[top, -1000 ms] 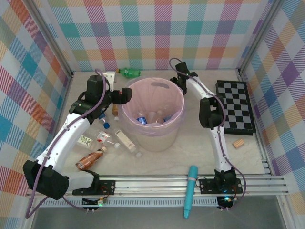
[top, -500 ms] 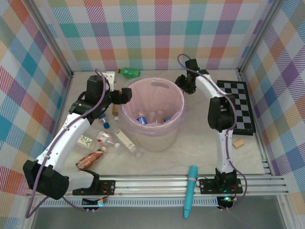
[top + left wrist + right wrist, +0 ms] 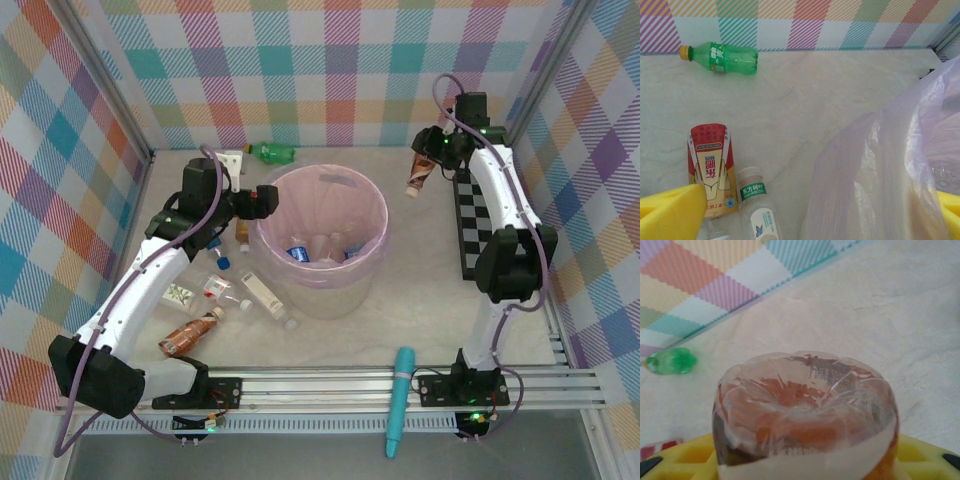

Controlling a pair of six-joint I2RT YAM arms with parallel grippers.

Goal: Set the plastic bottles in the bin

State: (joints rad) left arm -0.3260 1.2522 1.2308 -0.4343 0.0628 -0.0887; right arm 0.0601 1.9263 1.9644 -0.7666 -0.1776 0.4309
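Observation:
The bin point(image 3: 376, 243), a pale bucket with a pink bag point(image 3: 890, 165), stands mid-table with some bottles point(image 3: 300, 248) inside. My right gripper point(image 3: 425, 163) hangs raised at the back right, beyond the bin's far right rim, shut on a clear, red-brown bottle point(image 3: 415, 181); its base point(image 3: 805, 405) faces the right wrist camera. My left gripper point(image 3: 262, 200) is open at the bin's left rim, its yellow fingers point(image 3: 670, 215) apart with nothing between them. Several bottles point(image 3: 265, 297) lie left of the bin, among them a red-yellow labelled one point(image 3: 710, 167) and a clear one point(image 3: 756, 205). A green bottle point(image 3: 272, 152) point(image 3: 725, 56) lies by the back wall.
A checkered board point(image 3: 468, 235) lies at the right, partly behind my right arm. A teal tube point(image 3: 400, 400) rests over the front rail. Plaid walls close the back and both sides.
My right arm has lifted and swung right, from the bin's far rim toward the back right corner, carrying the bottle. The left arm has stayed still.

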